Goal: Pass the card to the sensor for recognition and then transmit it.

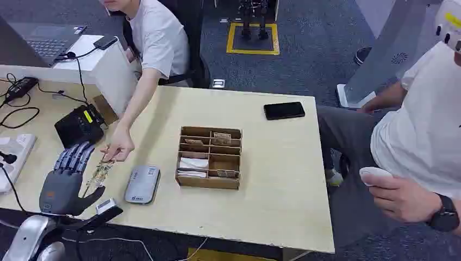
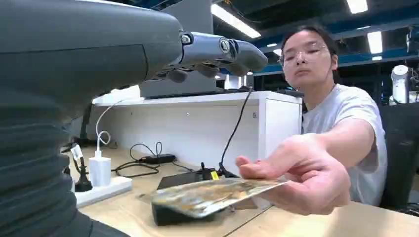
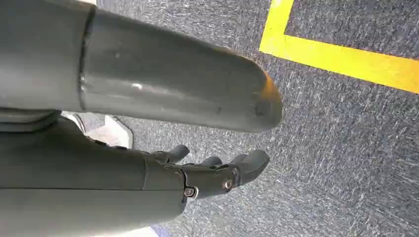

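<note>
- The card (image 1: 99,173) is mottled gold and brown, a busy print
- The left hand (image 1: 66,178) is dark grey, its fingers (image 1: 76,156) tinged blue
- The sensor (image 1: 142,184) is silver-grey
- The table (image 1: 282,185) is pale wood; the divided box (image 1: 210,157) is brown cardboard
- The phone (image 1: 284,110) is black
- The floor (image 3: 346,163) is speckled grey carpet with a yellow stripe (image 3: 341,54)
- The right hand (image 3: 217,173) is dark grey
</note>
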Controlling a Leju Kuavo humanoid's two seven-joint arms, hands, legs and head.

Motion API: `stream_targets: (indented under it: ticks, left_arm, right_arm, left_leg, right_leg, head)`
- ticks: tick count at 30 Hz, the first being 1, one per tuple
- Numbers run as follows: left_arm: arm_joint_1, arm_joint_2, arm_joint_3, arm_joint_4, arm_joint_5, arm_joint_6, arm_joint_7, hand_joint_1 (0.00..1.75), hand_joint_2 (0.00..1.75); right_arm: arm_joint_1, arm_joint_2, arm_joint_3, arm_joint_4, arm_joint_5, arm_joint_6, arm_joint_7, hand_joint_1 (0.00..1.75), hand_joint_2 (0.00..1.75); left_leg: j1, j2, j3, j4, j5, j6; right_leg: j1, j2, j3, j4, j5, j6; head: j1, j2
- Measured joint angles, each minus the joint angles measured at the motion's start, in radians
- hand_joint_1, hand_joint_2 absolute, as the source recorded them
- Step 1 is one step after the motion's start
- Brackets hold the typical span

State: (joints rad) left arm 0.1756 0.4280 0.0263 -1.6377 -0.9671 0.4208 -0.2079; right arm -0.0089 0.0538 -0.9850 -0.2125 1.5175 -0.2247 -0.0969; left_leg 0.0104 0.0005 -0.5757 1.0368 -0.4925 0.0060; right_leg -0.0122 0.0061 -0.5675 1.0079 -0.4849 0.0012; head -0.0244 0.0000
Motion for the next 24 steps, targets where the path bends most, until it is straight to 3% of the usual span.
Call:
stream_targets:
  ticks: [9, 10, 12, 24]
  left_arm:
    - [0.002, 0.0, 0.0, 0.0, 0.001, 0.002, 0.0, 0.0, 1.75]
    - [0.003, 0.0, 0.0, 0.0, 0.001, 0.002, 0.0, 1.48, 1.75]
    - [0.004, 0.0, 0.0, 0.0, 0.002, 0.0, 0.0, 1.75, 1.75]
    - [0.011, -0.011, 0.0, -0.007, 0.072, -0.006, -0.027, 1.75, 1.75]
  right_arm:
    - [-0.001, 0.0, -0.004, 0.0, 0.0, -0.003, -0.003, 0.0, 0.0]
    - [-0.001, 0.0, -0.004, 0.0, 0.001, -0.006, -0.004, 0.0, 0.0]
    - [-0.001, 0.0, -0.004, 0.0, 0.001, -0.009, -0.005, 0.0, 0.0]
    - [-0.002, 0.0, -0.006, 0.0, 0.006, -0.024, -0.008, 0.0, 0.0]
  left_leg:
    - [0.0, 0.0, 0.0, 0.0, 0.0, 0.0]
    - [0.0, 0.0, 0.0, 0.0, 0.0, 0.0]
    - [0.0, 0.0, 0.0, 0.0, 0.0, 0.0]
    - [0.0, 0.0, 0.0, 0.0, 0.0, 0.0]
  right_leg:
    - [0.0, 0.0, 0.0, 0.0, 0.0, 0.0]
    - [0.0, 0.0, 0.0, 0.0, 0.0, 0.0]
    - [0.0, 0.0, 0.0, 0.0, 0.0, 0.0]
    - [0.0, 0.0, 0.0, 0.0, 0.0, 0.0]
  head:
    - [0.0, 0.0]
    - [0.0, 0.0]
    - [0.0, 0.0]
    - [0.0, 0.0]
